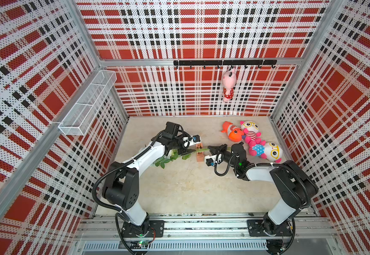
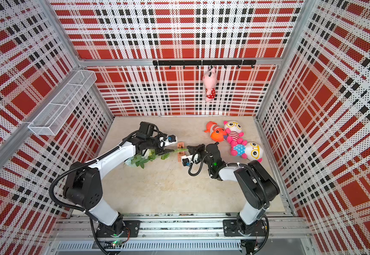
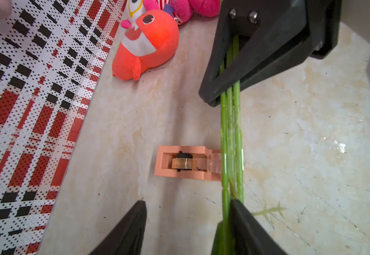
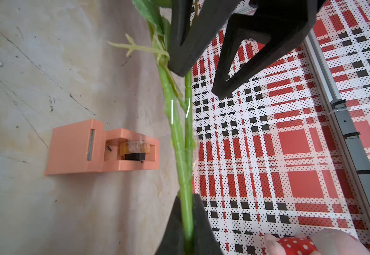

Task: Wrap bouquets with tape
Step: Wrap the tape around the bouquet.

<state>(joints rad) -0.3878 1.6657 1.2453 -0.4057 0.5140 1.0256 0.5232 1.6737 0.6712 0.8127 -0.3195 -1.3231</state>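
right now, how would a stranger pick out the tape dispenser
On the table, look between the left gripper and right gripper, under the green stems. The tape dispenser is a peach-orange block, hard-edged, unlike the rounded orange plush fish further back.

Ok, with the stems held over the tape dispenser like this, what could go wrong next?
1. Only the right gripper is shut on the bouquet stems. The fingers of the left gripper are open, with the stems against one finger, so the stems may swivel in that single grip.
2. The stems cross the outlet end of the tape dispenser. If tape joins them, pulling away could drag the dispenser along.
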